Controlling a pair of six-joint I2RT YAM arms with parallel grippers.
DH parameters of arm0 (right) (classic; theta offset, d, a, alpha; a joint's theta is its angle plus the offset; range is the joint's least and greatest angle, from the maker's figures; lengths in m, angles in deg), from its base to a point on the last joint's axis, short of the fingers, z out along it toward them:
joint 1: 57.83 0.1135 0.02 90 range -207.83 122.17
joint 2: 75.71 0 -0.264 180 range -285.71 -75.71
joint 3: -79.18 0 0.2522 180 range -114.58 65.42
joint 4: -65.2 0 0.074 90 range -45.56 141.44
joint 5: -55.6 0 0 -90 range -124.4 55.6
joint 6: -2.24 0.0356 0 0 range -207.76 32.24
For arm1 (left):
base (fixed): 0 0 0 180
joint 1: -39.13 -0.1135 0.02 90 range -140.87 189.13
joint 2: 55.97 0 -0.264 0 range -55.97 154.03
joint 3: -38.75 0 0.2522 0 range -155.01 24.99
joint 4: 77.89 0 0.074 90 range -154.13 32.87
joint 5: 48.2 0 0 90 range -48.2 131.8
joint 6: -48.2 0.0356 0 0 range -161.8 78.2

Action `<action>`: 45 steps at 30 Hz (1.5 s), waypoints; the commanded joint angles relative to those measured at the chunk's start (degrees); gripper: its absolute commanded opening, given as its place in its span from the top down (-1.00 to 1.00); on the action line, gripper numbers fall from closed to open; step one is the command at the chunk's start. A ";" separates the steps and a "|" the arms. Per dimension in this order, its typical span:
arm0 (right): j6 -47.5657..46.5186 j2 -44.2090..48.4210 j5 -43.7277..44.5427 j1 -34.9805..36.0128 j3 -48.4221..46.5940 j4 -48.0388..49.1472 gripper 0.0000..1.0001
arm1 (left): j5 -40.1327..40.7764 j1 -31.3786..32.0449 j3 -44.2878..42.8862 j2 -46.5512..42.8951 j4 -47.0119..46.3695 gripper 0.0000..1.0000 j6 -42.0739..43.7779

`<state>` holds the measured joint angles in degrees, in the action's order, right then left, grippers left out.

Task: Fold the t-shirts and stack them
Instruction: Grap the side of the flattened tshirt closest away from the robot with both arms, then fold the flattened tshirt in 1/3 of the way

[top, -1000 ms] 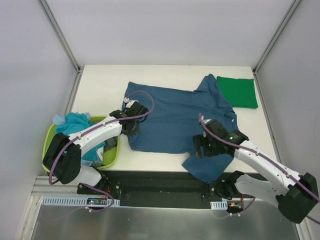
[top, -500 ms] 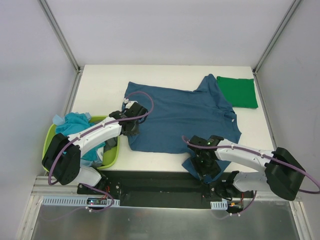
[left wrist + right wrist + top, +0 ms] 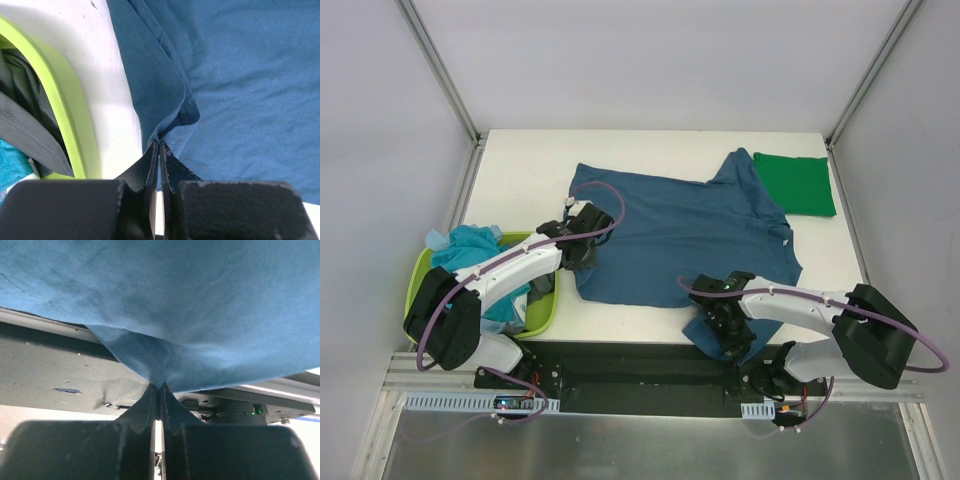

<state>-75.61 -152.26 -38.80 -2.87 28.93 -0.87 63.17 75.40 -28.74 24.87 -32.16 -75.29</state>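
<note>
Shirt under work: dark teal-blue cotton t-shirt [image 3: 680,235], spread mostly flat across the middle of the white surface [image 3: 520,170]. One near-right corner hangs over the near edge.

Left claw [image 3: 159,146]: closed, pinching a folded bit of hem on the shirt's left edge, just beside the lime-green plastic basket [image 3: 415,280]. In the wrist view the fabric bunches right at the fingertips.

Right claw [image 3: 160,386]: closed on the overhanging near-right corner. The cloth tents away from the tips, above the dark frame strip.

Bright green t-shirt [image 3: 795,183]: folded, at the far right corner, touching the teal shirt's sleeve.

Basket holds a light turquoise t-shirt [image 3: 470,245] and a dark grey garment [image 3: 25,120].
</note>
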 commanded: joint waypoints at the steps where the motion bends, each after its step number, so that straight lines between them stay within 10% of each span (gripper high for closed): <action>1: 2.89 0.70 4.05 0.50 -3.49 -5.16 0.99 | 1.22 -1.03 0.30 -2.79 0.11 1.00 -0.43; 26: -11.70 12.13 15.39 -35.52 -25.46 -3.94 0.99 | -3.61 -15.00 -7.34 -3.23 -2.70 1.00 -4.73; 45: -12.23 28.21 13.19 -37.56 -22.48 -10.70 0.99 | -3.26 -14.56 9.35 -28.62 1.52 1.00 -16.43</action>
<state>-88.40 -125.29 -26.72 -39.98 6.85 -9.26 58.84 60.80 -19.43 -0.66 -32.38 -89.17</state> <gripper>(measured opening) 0.019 0.004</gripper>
